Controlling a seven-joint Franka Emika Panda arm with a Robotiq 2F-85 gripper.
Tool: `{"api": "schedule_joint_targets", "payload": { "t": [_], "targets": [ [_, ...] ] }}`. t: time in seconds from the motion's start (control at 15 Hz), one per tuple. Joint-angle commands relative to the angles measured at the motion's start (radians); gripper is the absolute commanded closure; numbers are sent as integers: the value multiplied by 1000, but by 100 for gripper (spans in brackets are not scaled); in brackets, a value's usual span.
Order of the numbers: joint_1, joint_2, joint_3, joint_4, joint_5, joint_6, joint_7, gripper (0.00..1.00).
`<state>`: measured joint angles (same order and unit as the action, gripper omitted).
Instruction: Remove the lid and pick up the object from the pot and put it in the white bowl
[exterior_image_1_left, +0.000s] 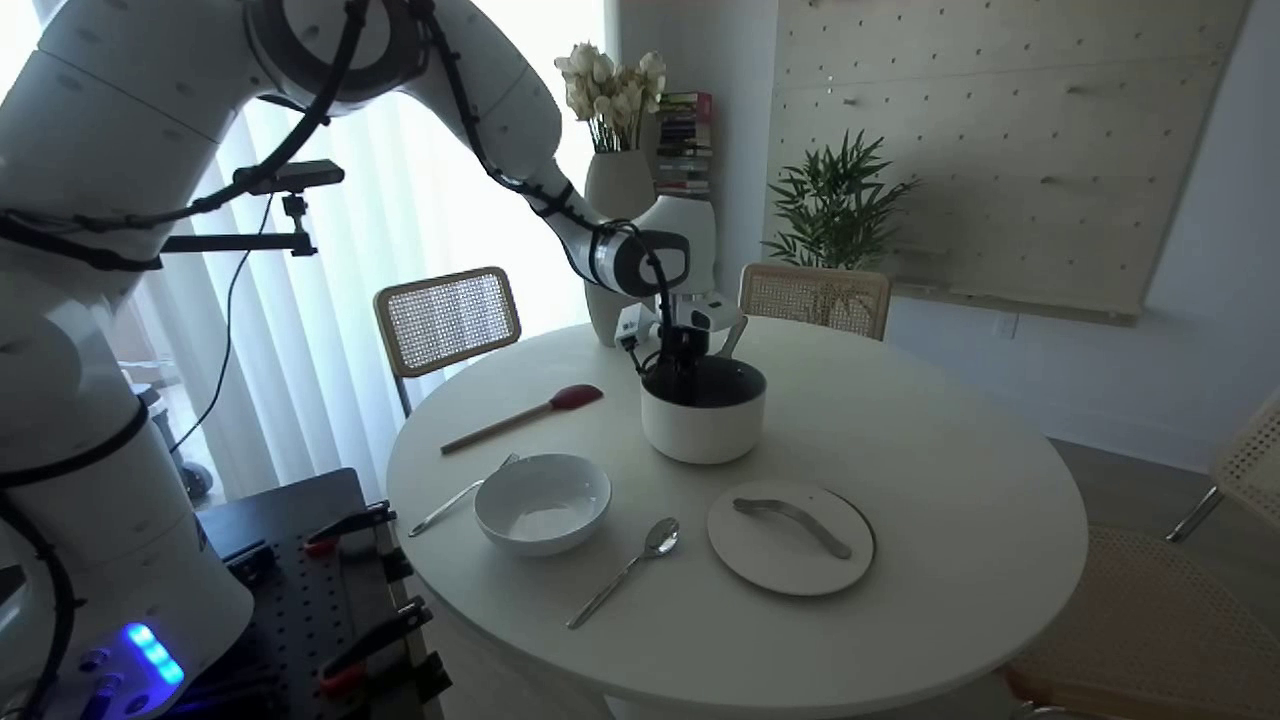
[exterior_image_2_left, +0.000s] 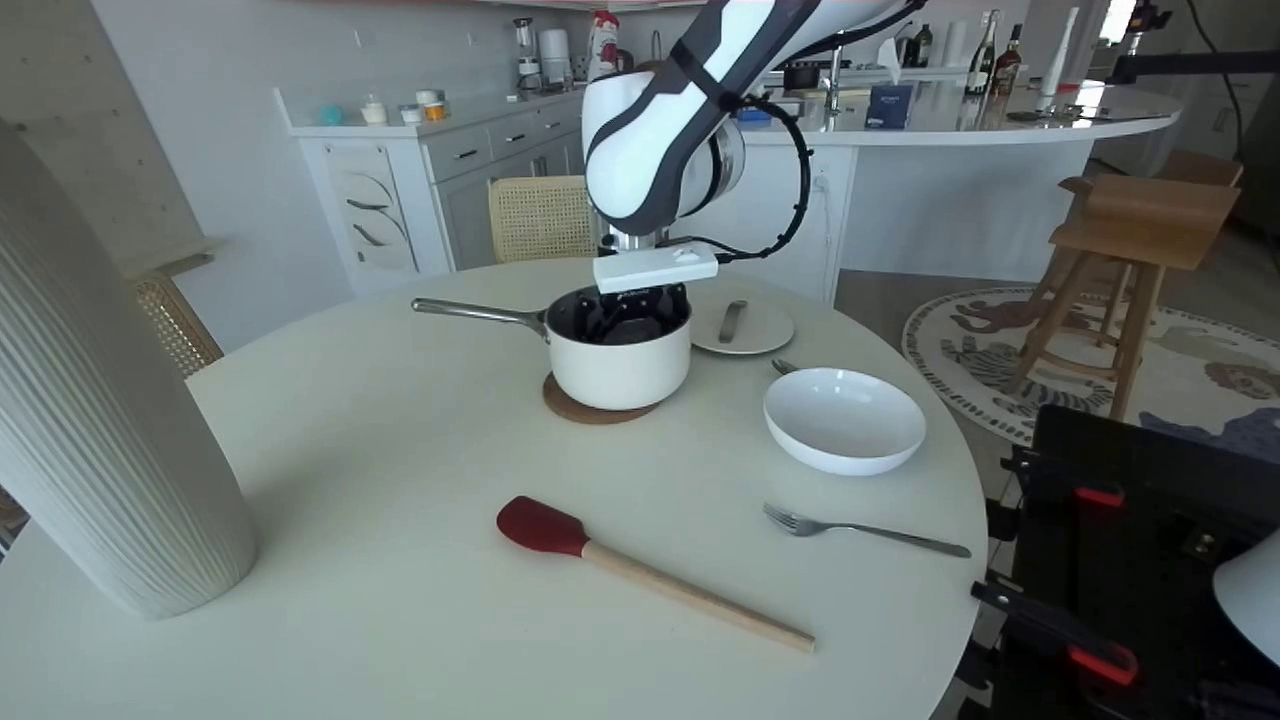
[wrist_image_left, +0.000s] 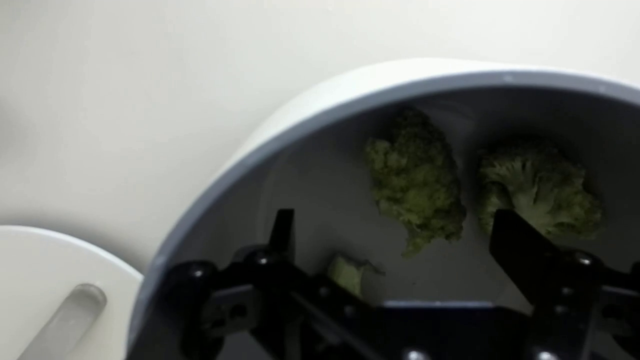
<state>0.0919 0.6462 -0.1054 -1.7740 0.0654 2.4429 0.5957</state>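
Inside the squat white pot (exterior_image_1_left: 703, 432), my gripper (wrist_image_left: 395, 215) reaches down with its jaws wide apart and nothing held. The wrist view shows the task's object as several green broccoli pieces on the pot's dark floor. One floret (wrist_image_left: 417, 182) lies ahead of the space between the fingertips. Another floret (wrist_image_left: 540, 187) is by the right finger, which partly covers it. A pale stem piece (wrist_image_left: 346, 275) is partly hidden behind the left finger linkage. Off the pot, the round white lid (exterior_image_1_left: 765, 552) with its grey handle lies on the table. The white bowl (exterior_image_2_left: 845, 410) stands apart, bare inside.
The pot's metal handle (exterior_image_2_left: 475, 311) sticks out over the table. Beneath the pot is a brown cork disc (exterior_image_2_left: 580, 408). A red spatula (exterior_image_2_left: 545, 525), a fork (exterior_image_2_left: 860, 530) and a spoon (exterior_image_1_left: 658, 540) lie around the bowl. A tall white vase (exterior_image_2_left: 130, 400) stands near the table edge.
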Motion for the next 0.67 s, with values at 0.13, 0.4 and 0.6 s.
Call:
{"api": "schedule_joint_targets", "payload": {
  "t": [0.13,0.4,0.6],
  "targets": [
    [-8,2,0,17,27,-48,3,0],
    [-25,5,20,43,70,-121,-8,0],
    [-29,10,27,66,98,-183,-4,0]
  ]
}}
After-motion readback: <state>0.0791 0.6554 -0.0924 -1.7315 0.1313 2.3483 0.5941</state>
